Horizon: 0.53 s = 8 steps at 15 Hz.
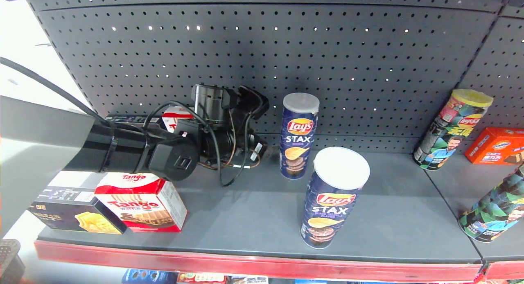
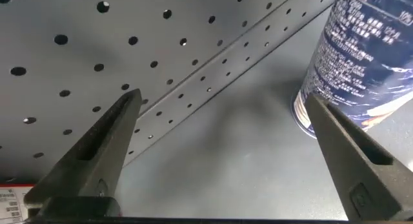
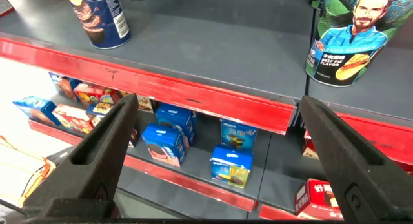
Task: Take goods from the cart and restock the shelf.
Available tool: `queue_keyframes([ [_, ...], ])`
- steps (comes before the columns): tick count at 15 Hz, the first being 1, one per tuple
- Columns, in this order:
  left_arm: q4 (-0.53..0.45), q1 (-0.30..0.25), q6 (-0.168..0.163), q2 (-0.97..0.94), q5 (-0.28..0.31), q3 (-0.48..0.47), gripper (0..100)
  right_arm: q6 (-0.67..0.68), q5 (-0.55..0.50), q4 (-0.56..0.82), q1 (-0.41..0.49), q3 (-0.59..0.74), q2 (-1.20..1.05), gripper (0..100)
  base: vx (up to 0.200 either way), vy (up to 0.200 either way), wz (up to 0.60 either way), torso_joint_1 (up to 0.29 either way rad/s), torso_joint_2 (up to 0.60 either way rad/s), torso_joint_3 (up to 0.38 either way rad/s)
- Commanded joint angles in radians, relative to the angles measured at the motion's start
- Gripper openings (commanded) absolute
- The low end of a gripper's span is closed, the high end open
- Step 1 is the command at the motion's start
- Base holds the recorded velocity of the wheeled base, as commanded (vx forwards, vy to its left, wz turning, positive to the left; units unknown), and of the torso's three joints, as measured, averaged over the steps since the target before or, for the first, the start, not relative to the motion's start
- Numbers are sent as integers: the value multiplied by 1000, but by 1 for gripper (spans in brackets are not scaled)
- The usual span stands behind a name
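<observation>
My left gripper (image 1: 262, 124) is deep over the grey shelf (image 1: 245, 218), close to the pegboard back wall (image 1: 286, 50). It is open (image 2: 222, 101) with nothing between its fingers. Just beside it stands a blue chip can (image 1: 299, 136) (image 2: 368, 69), upright near the back. A second blue chip can (image 1: 333, 198) (image 3: 103, 17) stands upright closer to the front edge. My right gripper (image 3: 219, 102) is open and empty, in front of the shelf's red front edge (image 3: 193, 91).
A red-and-white wafer box (image 1: 143, 206) and a black box (image 1: 73, 214) sit under my left arm; another red-and-white box (image 1: 176, 116) is behind it. Green cans (image 1: 450, 130) (image 1: 495, 210) (image 3: 348, 37) and an orange box (image 1: 499, 147) stand to the right. Lower shelves hold small boxes (image 3: 232, 166).
</observation>
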State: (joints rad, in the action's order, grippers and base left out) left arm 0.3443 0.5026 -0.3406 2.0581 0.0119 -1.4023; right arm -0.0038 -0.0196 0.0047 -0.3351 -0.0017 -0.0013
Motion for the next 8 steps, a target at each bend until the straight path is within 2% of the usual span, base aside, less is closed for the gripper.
queue_keyframes([
  [1,4,1,0,2,0,8,100,-1,0,0,-1,0,1,100,0,0,0,0,0,0],
  [4,5,-15,8,-64,-6,26,100,-1,0,0,-1,0,1,100,0,0,0,0,0,0],
  [5,4,-15,15,-99,-27,37,100,-1,0,0,-1,0,1,100,0,0,0,0,0,0],
  [7,4,-12,45,-191,-40,66,100,-1,0,0,-1,0,1,100,0,0,0,0,0,0],
  [8,4,-2,69,-263,-56,105,100,-1,0,0,-1,0,1,100,0,0,0,0,0,0],
])
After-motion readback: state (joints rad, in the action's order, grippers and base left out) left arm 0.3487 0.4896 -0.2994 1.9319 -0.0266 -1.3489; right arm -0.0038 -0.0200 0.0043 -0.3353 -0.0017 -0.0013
